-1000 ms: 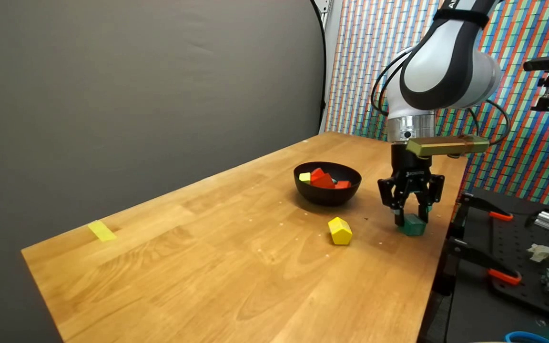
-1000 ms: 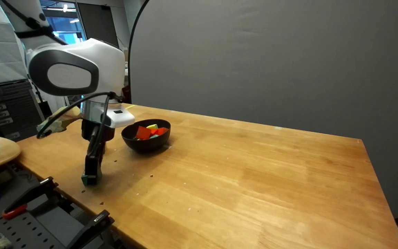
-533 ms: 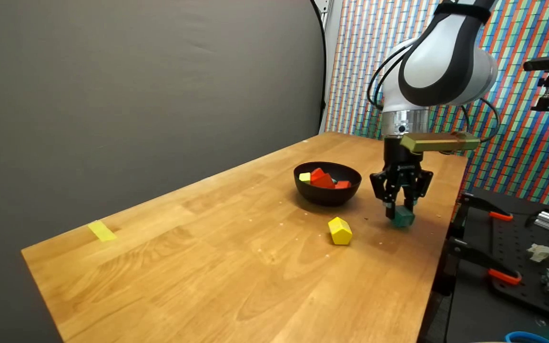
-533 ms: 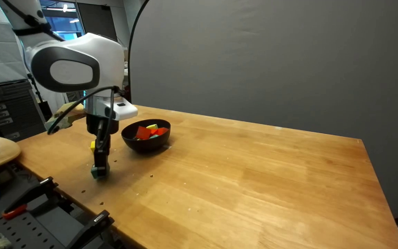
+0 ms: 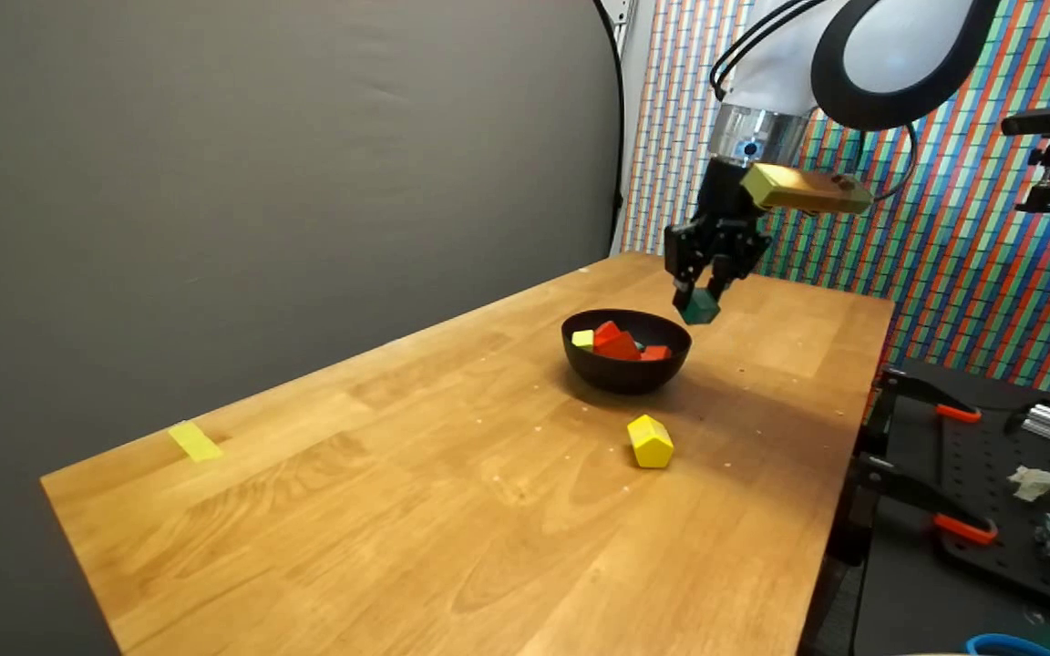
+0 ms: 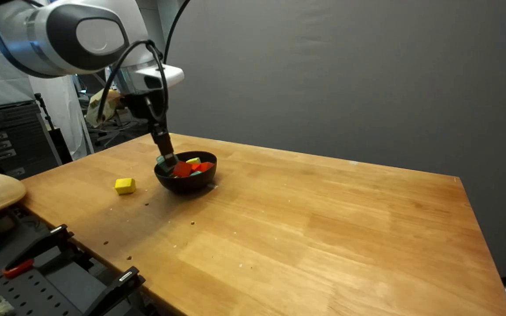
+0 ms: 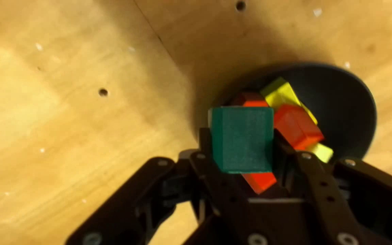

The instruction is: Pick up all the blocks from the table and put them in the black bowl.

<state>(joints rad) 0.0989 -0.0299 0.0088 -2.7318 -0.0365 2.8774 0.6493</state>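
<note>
Moved: the green block (image 7: 243,137) and the gripper (image 5: 697,299) are higher and nearer the black bowl (image 5: 623,374) than half a second ago; the bowl and the yellow block (image 5: 651,443) are where they were.
Gripper: tilted, its two fingers (image 7: 205,143) clamped on opposite sides of the green block.
Green block: raised off the table (image 5: 397,510), at the bowl's rim in both exterior views, covering part of the bowl in the wrist view; whether it touches the rim cannot be told.
Black bowl: upright on the table, with red blocks (image 7: 296,126) and yellow blocks (image 7: 283,96) heaped together inside.
Yellow block: on the table, near the bowl but apart from it, a five-sided face showing in an exterior view.
Tape: a yellow strip (image 5: 195,441) lies on the tabletop, well apart from the bowl.
Backdrop: a grey sheet (image 5: 288,200) stands behind the table.
</note>
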